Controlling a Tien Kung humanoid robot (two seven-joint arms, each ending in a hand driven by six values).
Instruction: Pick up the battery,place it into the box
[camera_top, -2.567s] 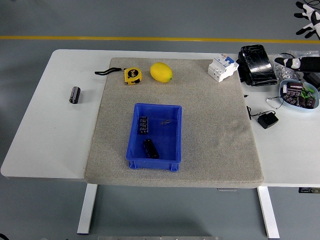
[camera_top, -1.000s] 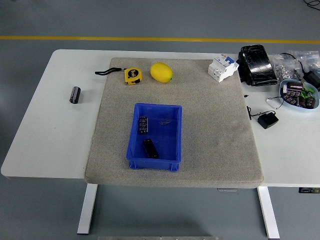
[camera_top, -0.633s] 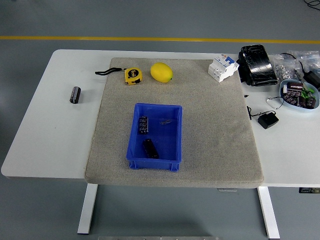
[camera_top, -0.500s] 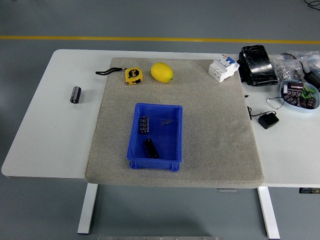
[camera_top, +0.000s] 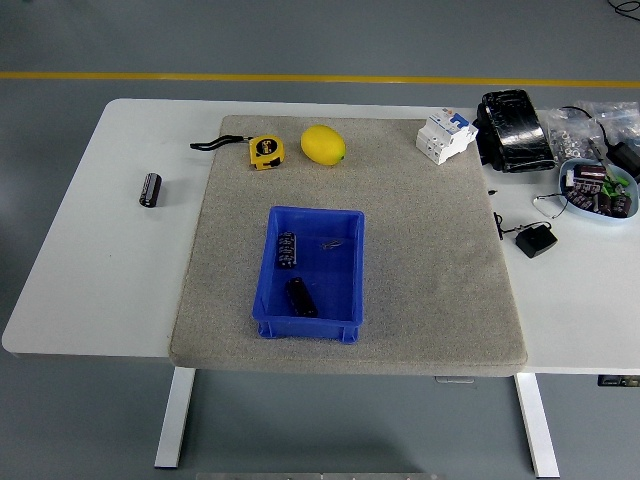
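A blue box sits on the grey mat near the table's front. Two dark cylindrical batteries lie inside it, one toward the back left and one near the front wall. A third black battery lies on its side on the bare white table, left of the mat. Neither robot hand shows in the head view, and no person's hand is over the table.
A yellow tape measure and a lemon lie at the mat's back edge. At the back right are a white circuit breaker, a black wrapped pack, a dish of batteries and a black adapter.
A gloved hand at the top right corner and over the dish 2.6 s ago has left the view. Nothing on the table has moved.
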